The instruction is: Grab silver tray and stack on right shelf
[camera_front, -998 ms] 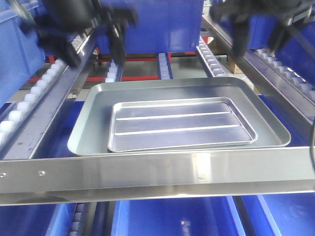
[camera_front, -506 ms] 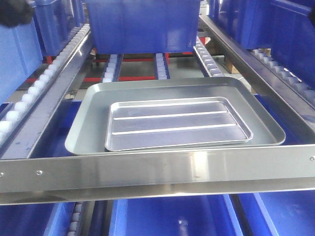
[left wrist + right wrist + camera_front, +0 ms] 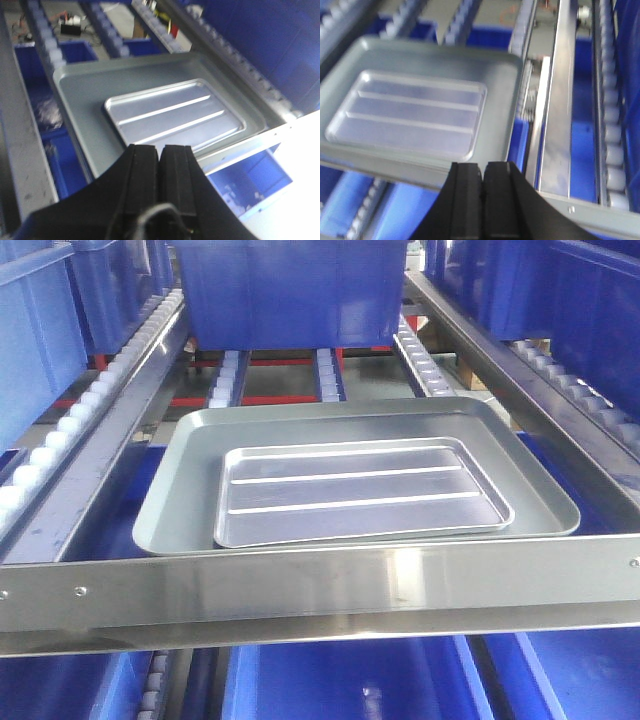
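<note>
Silver tray (image 3: 360,490) is lying flat inside the big tray (image 3: 170,510), offset toward its front edge, ridges running left-right. Big tray is sitting on the right shelf (image 3: 320,590), just behind the front crossbar, between the left roller rail (image 3: 90,405) and right roller rail (image 3: 425,360). A bin (image 3: 290,290) is sitting behind the big tray, further up the shelf. More bins (image 3: 350,685) are sitting on the level below, under the crossbar. Left pincer (image 3: 160,165) is hovering above and in front of the trays, jaws pressed together, touching nothing. Right pincer (image 3: 481,185) is hovering off the big tray's right-front corner, jaws likewise together.
</note>
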